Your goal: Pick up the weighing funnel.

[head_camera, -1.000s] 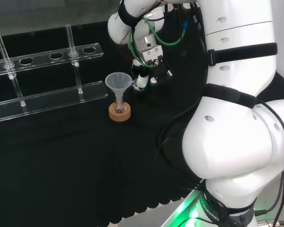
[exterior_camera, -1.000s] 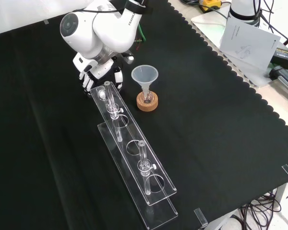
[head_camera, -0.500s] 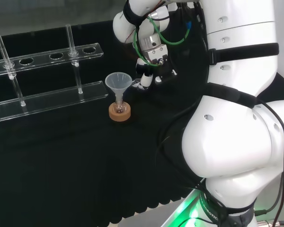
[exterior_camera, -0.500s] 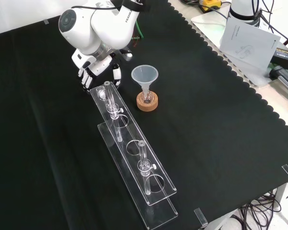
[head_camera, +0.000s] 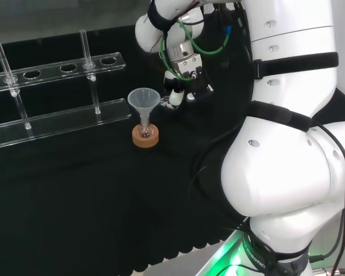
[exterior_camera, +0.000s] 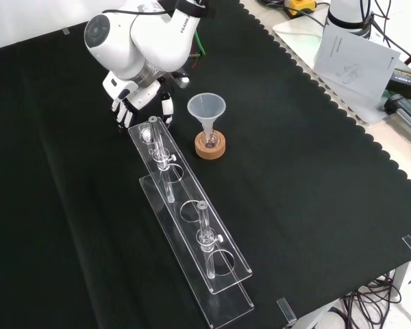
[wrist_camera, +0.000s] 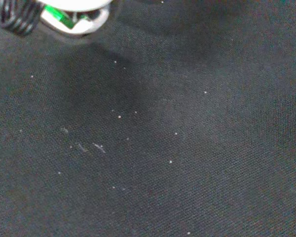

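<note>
I see hand (exterior_camera: 131,97) upper left, front view, fingers (exterior_camera: 122,114) spread apart. Rack (exterior_camera: 181,192) end just below it; funnel (exterior_camera: 205,107) at right. One rack, two tubes (exterior_camera: 204,233).

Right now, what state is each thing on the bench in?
hand: above the cloth at the rack's end, grip unclear
funnel: upright, mouth up, stem in the flask
flask: upright on the cork ring
cork ring: flat on the cloth
rack: standing, two tubes upright in it
</note>
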